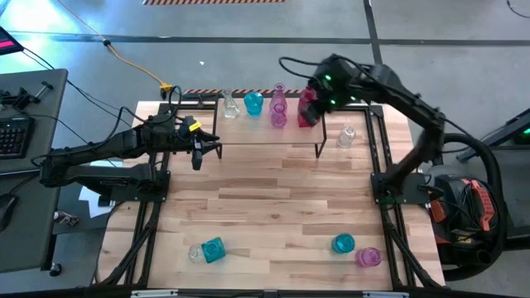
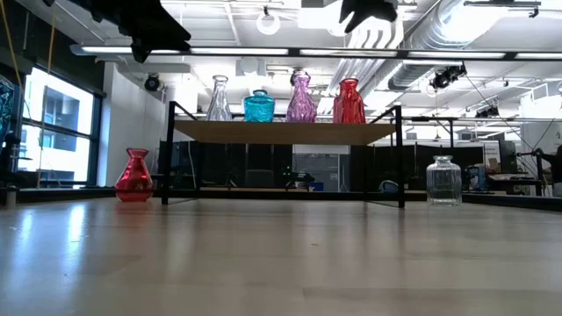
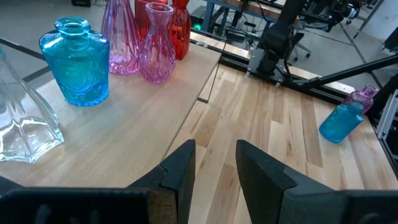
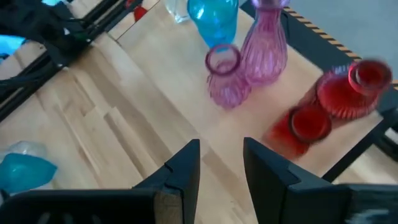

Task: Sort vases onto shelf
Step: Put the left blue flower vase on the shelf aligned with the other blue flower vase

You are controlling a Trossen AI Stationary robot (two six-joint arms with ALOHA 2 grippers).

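Hanging just above the shelf, the right gripper had its fingers a little apart and pinched nothing; the left gripper waited over the shelf's left end, fingers also slightly apart and holding nothing; I judged that trouble could come easily here; the red vases stood close together near the shelf's right end, and a careless move of the right arm might bump one so it tipped off the edge; glass is smooth and slippery, so a weak pinch on the next vase might let it slide and break.

On the shelf stood a row: a clear vase, a teal-blue vase, tall pink vases and the red ones; all looked shiny and see-through, with narrow necks and round bellies; some vases were not yet sorted; a clear jar sat on the table just right of the shelf; a red vase stood off the shelf's other end; a teal vase lying beside a clear one and another teal vase next to a pink one waited at the table's near edge, well apart from the shelf.
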